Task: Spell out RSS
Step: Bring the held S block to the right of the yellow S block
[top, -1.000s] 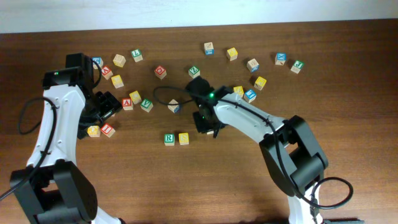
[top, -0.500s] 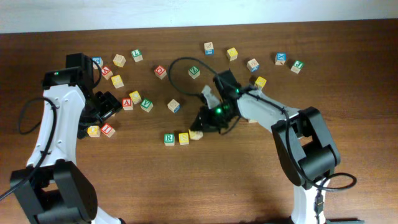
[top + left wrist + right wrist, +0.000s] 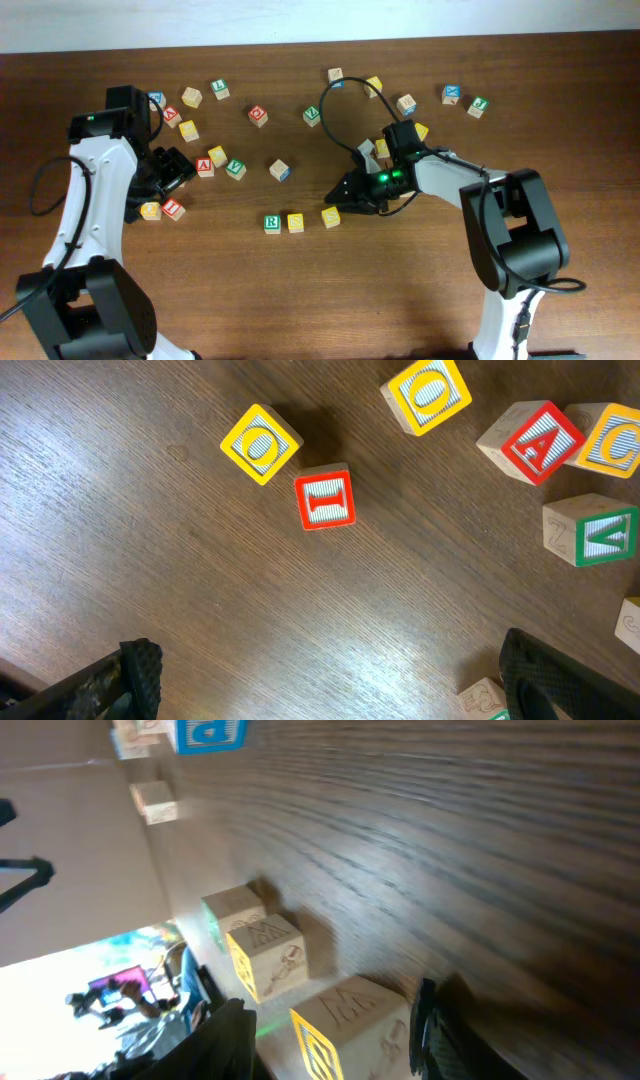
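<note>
The green-bordered R cube (image 3: 272, 223) and a yellow cube (image 3: 296, 222) stand close together in a row at the table's middle front. A second yellow cube (image 3: 331, 216) stands a little to their right, with a gap. My right gripper (image 3: 342, 200) lies low over the table with its tips at that cube. In the right wrist view the yellow cube (image 3: 350, 1025) sits on the wood between the spread fingers (image 3: 330, 1005), with a gap on its left side. The other yellow cube (image 3: 268, 955) and the R cube (image 3: 232, 907) stand behind it. My left gripper (image 3: 165, 172) is open and empty (image 3: 330, 680).
Several other letter cubes lie across the back of the table. A red A cube (image 3: 204, 166), a green V cube (image 3: 235, 169) and a red I cube (image 3: 174, 209) lie near my left gripper. A lone cube (image 3: 279, 170) stands behind the row. A black cable (image 3: 330, 95) loops over the back middle.
My right gripper has turned. A yellow cube has appeared beside the row and now stands further right than half a second ago. The left arm has not moved.
</note>
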